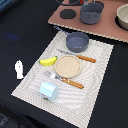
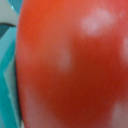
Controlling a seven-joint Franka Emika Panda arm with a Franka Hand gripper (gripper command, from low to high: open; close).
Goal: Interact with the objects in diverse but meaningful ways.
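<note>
The red tomato (image 2: 75, 65) fills almost the whole wrist view, very close to the camera and blurred; it does not show in the exterior view. No gripper or arm shows in either view. On the striped placemat (image 1: 97, 80) in the exterior view lie the grey bowl (image 1: 77, 41), the tan plate (image 1: 67, 66), the yellow banana (image 1: 48, 61), the pale blue carton (image 1: 48, 91) and two pieces of orange-handled cutlery (image 1: 86, 58), one on each side of the plate. The white shaker bottle (image 1: 19, 69) stands on the dark table, off the mat on the exterior view's left.
A wooden board (image 1: 107, 30) at the back holds a grey pot (image 1: 91, 12), a black disc (image 1: 67, 13) and a pale bowl (image 1: 122, 17). A teal surface (image 2: 7, 85) shows beside the tomato in the wrist view.
</note>
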